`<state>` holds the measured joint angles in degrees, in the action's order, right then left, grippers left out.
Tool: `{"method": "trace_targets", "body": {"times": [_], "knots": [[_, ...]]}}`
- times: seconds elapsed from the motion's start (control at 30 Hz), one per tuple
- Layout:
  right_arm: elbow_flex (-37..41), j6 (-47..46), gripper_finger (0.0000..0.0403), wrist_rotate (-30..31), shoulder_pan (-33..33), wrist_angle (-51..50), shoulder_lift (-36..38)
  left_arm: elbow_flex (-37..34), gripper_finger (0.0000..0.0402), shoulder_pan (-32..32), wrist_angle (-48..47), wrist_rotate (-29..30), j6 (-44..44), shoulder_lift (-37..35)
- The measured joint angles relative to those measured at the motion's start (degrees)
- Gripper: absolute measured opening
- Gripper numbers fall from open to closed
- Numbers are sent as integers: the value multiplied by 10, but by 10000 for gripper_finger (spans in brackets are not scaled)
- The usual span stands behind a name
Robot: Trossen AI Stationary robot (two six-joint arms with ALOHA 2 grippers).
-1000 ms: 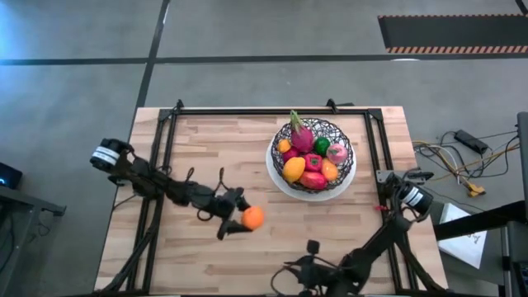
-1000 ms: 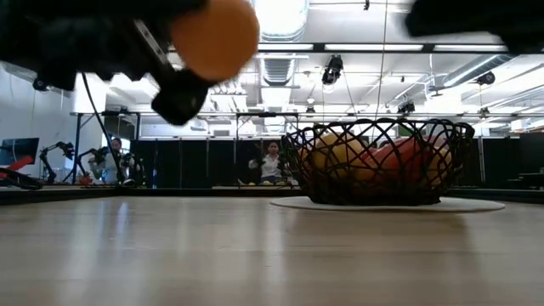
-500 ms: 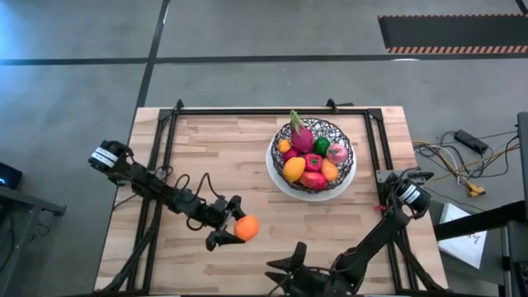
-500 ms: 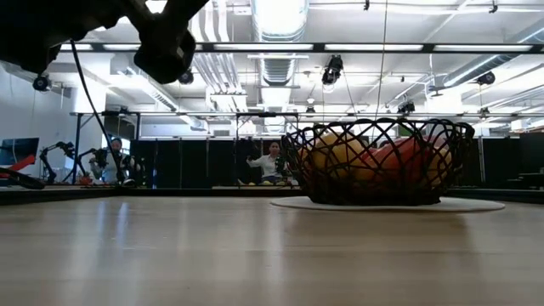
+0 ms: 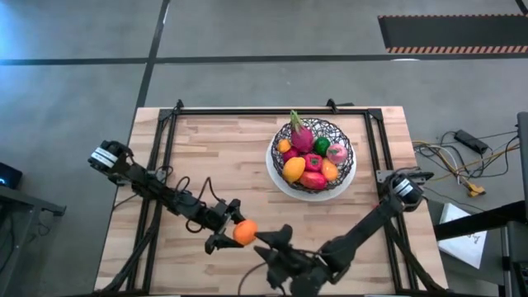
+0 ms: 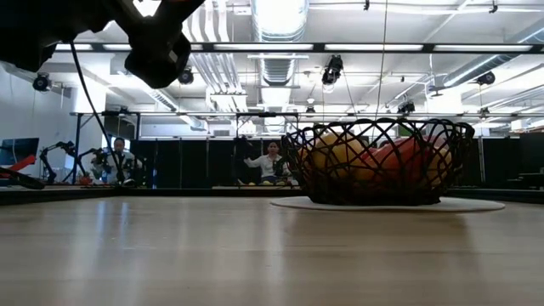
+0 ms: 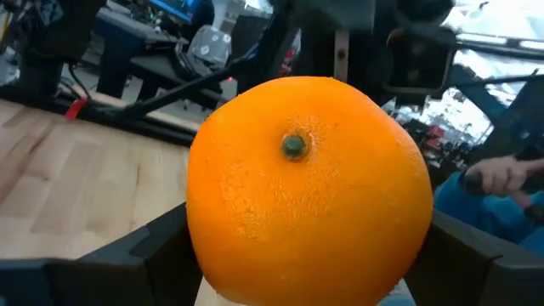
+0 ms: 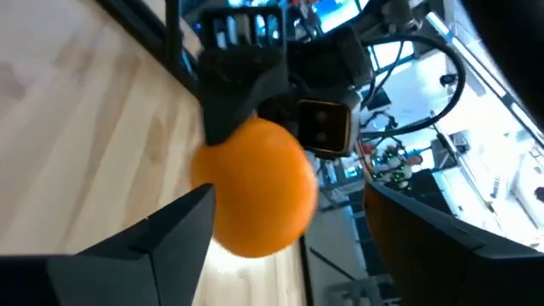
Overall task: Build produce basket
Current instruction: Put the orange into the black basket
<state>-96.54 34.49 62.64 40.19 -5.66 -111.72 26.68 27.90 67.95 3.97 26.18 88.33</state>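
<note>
The basket (image 5: 347, 142), black wire mesh on a white plate, stands at the table's far right, filled with produce: a pink dragon fruit (image 5: 301, 134), plus yellow, red, green and pale pink pieces. It also shows in the low view (image 6: 378, 161). Near the front edge my left gripper (image 5: 233, 231) is shut on an orange (image 5: 245, 233). My right gripper (image 5: 271, 247) stands open just right of that orange, facing it. In the right wrist view the orange (image 8: 259, 200) sits ahead of my open fingers, untouched. My left gripper pinches the orange by two opposite sides (image 7: 197, 229) between its two fingers (image 7: 127, 255). The green stem dot (image 7: 294, 146) faces back toward the wrist. The fingers reach in from the table's left, slanting toward the near edge. The orange is lifted clear of the table.
Black rails (image 5: 161, 157) run along the table's left, far and right sides. Bare wood (image 5: 214, 157) lies left of the basket. People (image 6: 270, 161) sit in the room beyond the table. Cables (image 5: 462, 161) lie on the floor at the right.
My left gripper has carried the orange toward the table's near edge, still clear of the wood. My right gripper has moved toward the table's left, up to the orange, and its fingers have spread apart.
</note>
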Motion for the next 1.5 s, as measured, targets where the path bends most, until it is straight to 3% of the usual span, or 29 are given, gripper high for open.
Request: {"method": "trace_targets", "body": {"times": [0.1, 0.3, 0.43, 0.6, 1.0, 1.17, 1.27, 1.5], "knots": [[-26, 0, 297, -31, -17, -61, 0, 0, 297, 1, -13, 0, 1, 0], [-62, -40, 298, -149, -53, -182, 0, 0, 297, 0, -17, -9, 0, 0], [-59, -21, 300, -173, -67, -186, 0, 0, 297, 0, -33, -19, 1, 0], [-51, -22, 299, -246, -81, -180, -2, -1, 297, 0, -53, -21, 3, 0], [-52, -30, 287, -253, -95, -168, -28, -1, 297, 0, -69, -21, -9, 0], [-52, -41, 253, -253, -95, -166, -32, -1, 302, -1, -80, -25, -44, 0], [-52, -84, 233, -252, -92, -167, -32, -1, 316, -4, -83, -30, -68, 0], [-50, -226, 233, -256, -83, -216, -32, 0, 354, -27, -110, -36, -117, 0]]}}
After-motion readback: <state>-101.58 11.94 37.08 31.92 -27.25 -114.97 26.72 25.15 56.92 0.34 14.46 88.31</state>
